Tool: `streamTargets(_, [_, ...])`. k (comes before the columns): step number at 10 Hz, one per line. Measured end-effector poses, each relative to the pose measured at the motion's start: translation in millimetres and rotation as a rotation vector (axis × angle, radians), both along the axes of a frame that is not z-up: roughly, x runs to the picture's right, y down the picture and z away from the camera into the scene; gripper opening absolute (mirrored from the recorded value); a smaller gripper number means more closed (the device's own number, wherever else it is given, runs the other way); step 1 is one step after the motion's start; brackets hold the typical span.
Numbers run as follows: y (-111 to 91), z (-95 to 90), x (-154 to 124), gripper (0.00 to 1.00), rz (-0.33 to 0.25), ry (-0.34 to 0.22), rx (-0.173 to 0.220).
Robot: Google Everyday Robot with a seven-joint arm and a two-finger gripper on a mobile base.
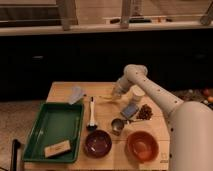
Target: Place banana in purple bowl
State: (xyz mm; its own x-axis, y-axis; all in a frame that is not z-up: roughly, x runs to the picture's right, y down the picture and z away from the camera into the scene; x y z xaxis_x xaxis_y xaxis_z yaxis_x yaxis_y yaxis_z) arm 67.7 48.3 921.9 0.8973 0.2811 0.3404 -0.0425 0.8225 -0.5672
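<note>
Here, claw (117, 93) by the banana (106, 97).

Wooden tabletop (61, 91). Gripper (118, 93) is low over the middle of the far edge, with the arm (150, 90) reaching in from the right edge. Banana (106, 97) lies flat just beside the gripper, on the left-edge side; contact cannot be told. Purple bowl (97, 143) sits at the middle of the near edge. Orange-brown bowl (142, 146) is beside it, toward the near right corner. Small metal cup (117, 126) stands just behind the gap between the bowls. White-handled black brush (92, 116) lies behind the purple bowl. Green tray (50, 125) fills the near left corner, with a tan block (56, 148) inside.
</note>
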Motion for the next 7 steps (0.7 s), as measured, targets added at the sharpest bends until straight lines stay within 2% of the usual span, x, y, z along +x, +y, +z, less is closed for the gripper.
streamTargets(7, [-6.4, -19.6, 9.9, 0.0, -0.023, -0.036, 0.019])
